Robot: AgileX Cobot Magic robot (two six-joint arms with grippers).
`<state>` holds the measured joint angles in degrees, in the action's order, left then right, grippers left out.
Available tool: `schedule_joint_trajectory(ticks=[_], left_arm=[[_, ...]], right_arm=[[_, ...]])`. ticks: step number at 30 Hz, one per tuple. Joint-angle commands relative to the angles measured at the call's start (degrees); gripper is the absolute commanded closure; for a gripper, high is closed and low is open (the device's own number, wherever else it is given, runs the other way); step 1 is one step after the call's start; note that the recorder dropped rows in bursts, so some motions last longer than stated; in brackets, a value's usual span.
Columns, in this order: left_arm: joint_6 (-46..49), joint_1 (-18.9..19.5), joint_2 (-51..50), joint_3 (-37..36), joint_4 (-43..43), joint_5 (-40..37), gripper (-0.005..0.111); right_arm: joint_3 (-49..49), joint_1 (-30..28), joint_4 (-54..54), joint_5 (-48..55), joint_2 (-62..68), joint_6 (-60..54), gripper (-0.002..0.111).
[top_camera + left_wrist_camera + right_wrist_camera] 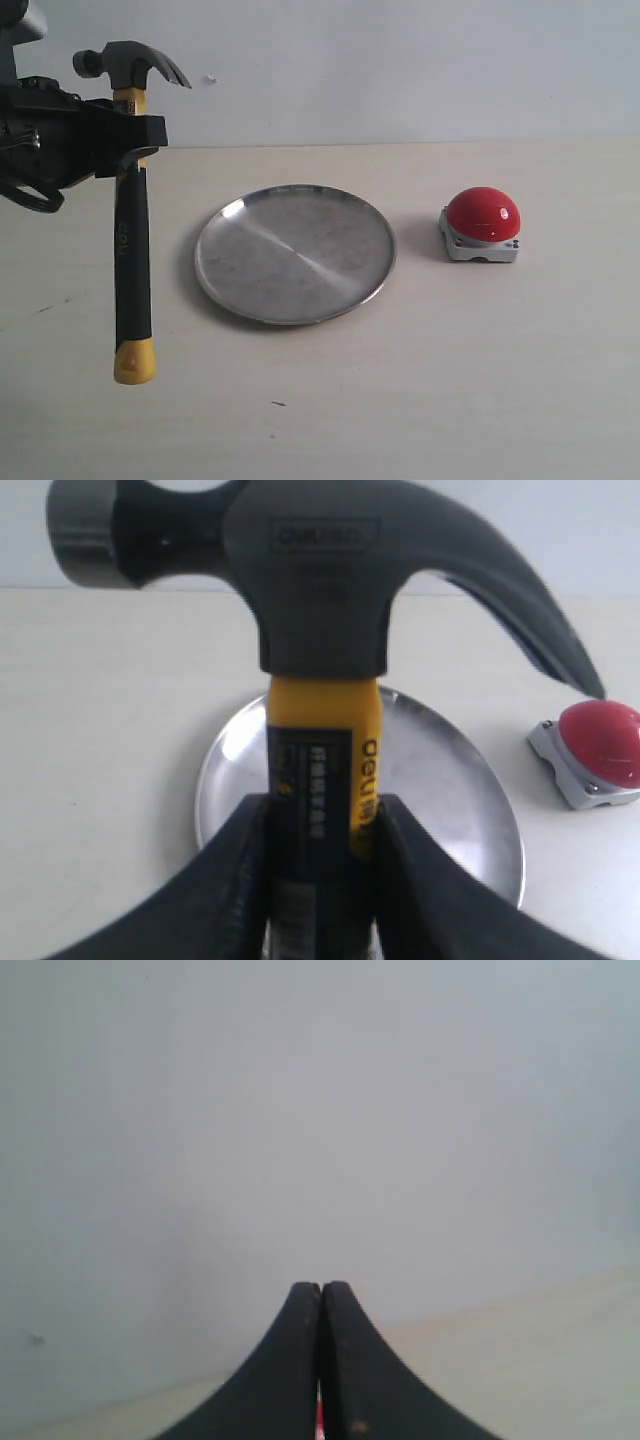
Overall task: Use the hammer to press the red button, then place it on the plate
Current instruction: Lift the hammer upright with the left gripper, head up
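far left of the exterior view, the left gripper [138,140] is clamped on the hammer [132,260], grabbing it high on the handle, right under the head. hammer's held upright: dark steel head on top, black handle hanging straight down, yellow end at the bottom. the striking face points left and the curved claw end points right, over toward the plate side. can't really tell from this angle how far the yellow end is off the table [420,400]. the left wrist view has the same grip up close, with the two black fingers [235,880] squeezing the handle from both sides at the lower part of the yellow band with the label on it

next over, roughly mid-scene, the plate [295,255] lies flat on the light table, just to the right of the hanging handle. round, shiny steel, low rim. in the left wrist view it sits behind the handle

further right is the red button [483,215], a glossy dome on a light grey base. it sits on the table near the plate's right edge but not touching it, and well apart from the hammer

the right gripper [320,1295] only turns up in its own wrist view. its black fingers are pressed together tip to tip, facing a plain pale wall [320,1110] with a strip of table below
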<state>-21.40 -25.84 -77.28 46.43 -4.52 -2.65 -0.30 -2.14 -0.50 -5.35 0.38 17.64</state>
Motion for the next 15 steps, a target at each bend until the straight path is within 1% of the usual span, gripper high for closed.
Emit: schedule_joint_trajectory(ticks=[1,3,4,7,8,11,15], left_arm=[[-0.1,-0.3,0.9,0.3,0.1,5.4,0.107],[-0.3,-0.3,0.9,0.3,0.1,5.5,0.107],[-0.4,-0.5,0.9,0.3,0.1,5.7,0.107],[-0.9,-1.7,0.9,0.3,0.1,6.2,0.107],[-0.9,-2.1,0.9,0.3,0.1,6.5,0.107],[-0.9,-3.8,0.9,0.3,0.1,6.8,0.107],[-0.9,-5.6,0.9,0.3,0.1,8.0,0.107]], right_arm=[[0.3,-0.3,0.5,-3.6,-0.4,5.1,0.108],[0.3,-0.3,0.9,-3.6,-0.4,7.1,0.108],[0.3,-0.3,1.8,-4.7,-0.4,10.2,0.108],[0.3,-0.3,1.9,-8.6,-0.4,16.7,0.108],[0.3,-0.3,1.8,-8.5,-0.4,17.6,0.108],[-1.7,-0.3,1.0,-4.9,0.9,18.5,0.108],[-6.0,-0.2,-5.2,-1.2,8.4,18.5,0.108]])
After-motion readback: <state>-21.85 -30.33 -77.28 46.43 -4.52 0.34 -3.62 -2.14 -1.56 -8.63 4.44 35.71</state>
